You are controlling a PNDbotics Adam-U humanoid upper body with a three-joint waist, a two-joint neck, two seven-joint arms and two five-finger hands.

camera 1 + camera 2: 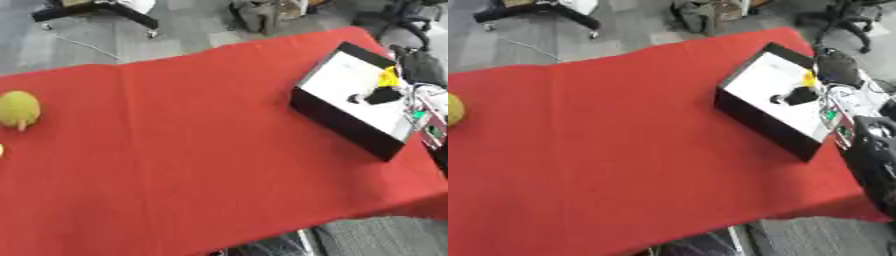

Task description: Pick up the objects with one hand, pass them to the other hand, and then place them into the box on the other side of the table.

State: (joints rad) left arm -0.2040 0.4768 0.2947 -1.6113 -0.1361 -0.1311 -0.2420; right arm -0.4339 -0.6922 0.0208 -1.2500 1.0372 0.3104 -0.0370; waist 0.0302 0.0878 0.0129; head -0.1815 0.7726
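Right arm (875,155) at 3 o'clock edge of view: bulky black rounded casing, glossy, blurred. Above it, toward 2 o'clock, a dark rounded segment (837,69), then a pale silver-white section with thin wires (833,107) and a small green spot. Right hand's shape unclear. No left arm visible.

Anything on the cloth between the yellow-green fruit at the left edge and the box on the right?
Nothing visible. The round yellow-green fruit and the black box with a white interior are separated only by bare red tablecloth. The box already holds a yellow item.
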